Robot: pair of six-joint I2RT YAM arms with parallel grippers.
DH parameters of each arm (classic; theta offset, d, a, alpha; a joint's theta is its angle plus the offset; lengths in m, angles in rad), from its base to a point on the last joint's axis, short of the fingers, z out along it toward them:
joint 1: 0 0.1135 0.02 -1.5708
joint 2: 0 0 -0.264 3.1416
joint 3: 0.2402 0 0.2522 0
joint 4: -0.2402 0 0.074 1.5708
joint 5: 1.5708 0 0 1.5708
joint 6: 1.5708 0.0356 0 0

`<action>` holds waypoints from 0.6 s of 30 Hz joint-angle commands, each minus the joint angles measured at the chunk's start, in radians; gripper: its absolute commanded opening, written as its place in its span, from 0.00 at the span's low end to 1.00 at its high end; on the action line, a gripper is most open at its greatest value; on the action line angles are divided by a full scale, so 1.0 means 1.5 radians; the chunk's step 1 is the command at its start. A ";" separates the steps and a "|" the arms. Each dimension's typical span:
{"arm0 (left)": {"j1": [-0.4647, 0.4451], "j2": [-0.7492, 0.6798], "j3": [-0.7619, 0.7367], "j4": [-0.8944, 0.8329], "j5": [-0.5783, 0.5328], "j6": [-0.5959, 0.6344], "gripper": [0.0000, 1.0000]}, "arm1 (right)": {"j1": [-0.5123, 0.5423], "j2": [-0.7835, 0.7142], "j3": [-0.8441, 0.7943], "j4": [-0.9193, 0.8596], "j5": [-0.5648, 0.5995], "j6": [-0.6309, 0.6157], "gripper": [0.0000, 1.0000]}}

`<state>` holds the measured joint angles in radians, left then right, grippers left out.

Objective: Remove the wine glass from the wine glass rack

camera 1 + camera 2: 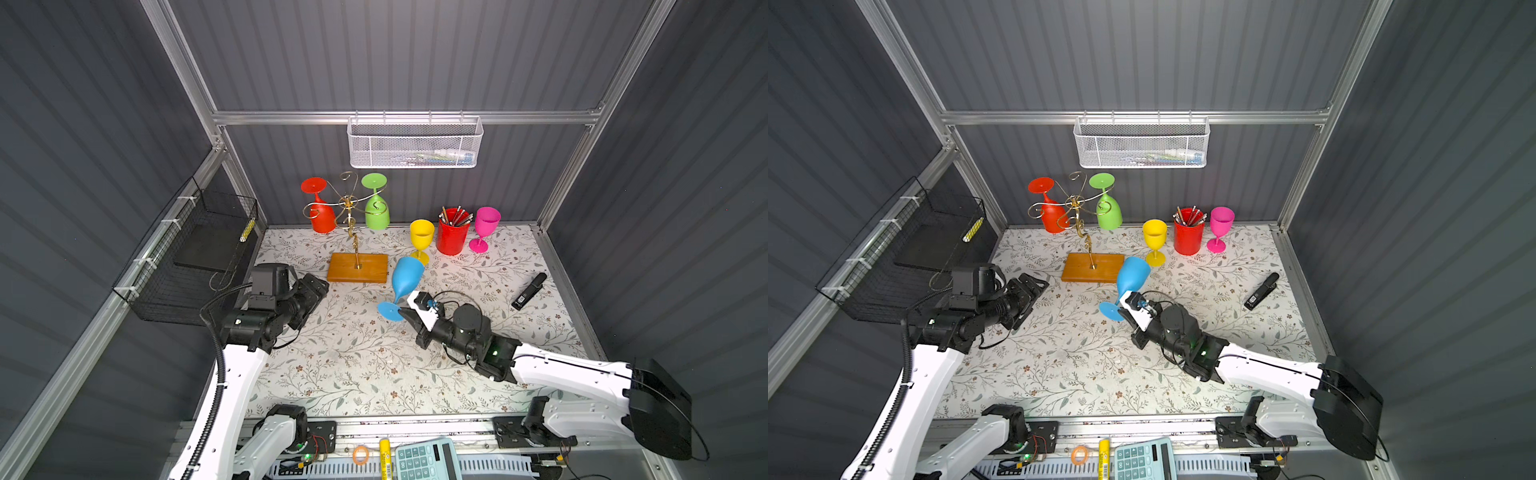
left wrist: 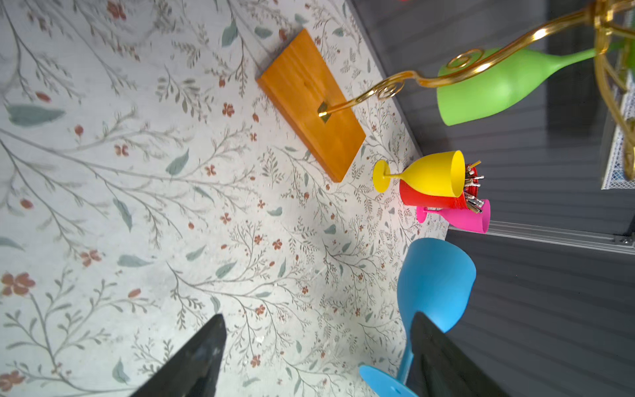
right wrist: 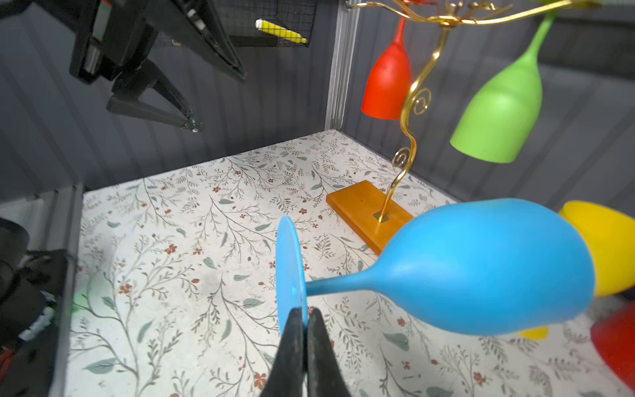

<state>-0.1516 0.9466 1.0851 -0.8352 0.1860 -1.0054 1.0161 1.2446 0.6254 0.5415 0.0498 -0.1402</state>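
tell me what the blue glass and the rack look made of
The blue glass: probably matte plastic; opaque, with a soft even sheen. The rack wire: metal with a shiny gold finish, given bright glints; plated or painted, cannot tell. The base: looks like varnished orange-brown wood, faint grain and gloss.

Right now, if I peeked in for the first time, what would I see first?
Probably the blue wine glass, tipped sideways near the middle of the table, with the right gripper pinching the edge of its foot. Next, the red wine glass and green wine glass hanging upside down from the gold wine glass rack at the back.
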 commanded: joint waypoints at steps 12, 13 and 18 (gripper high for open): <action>-0.013 0.016 -0.044 0.025 0.156 -0.220 0.71 | 0.117 0.138 0.032 0.202 0.159 -0.342 0.00; -0.018 0.020 -0.042 0.022 0.156 -0.227 0.70 | 0.121 0.148 0.037 0.208 0.166 -0.352 0.00; -0.062 0.026 -0.061 0.036 0.130 -0.268 0.64 | 0.129 0.175 0.045 0.231 0.176 -0.376 0.00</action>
<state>-0.2184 0.9863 1.0046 -0.7902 0.3786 -1.3468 1.2034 1.4990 0.6621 0.8154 0.2741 -0.6456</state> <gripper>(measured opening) 0.646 0.051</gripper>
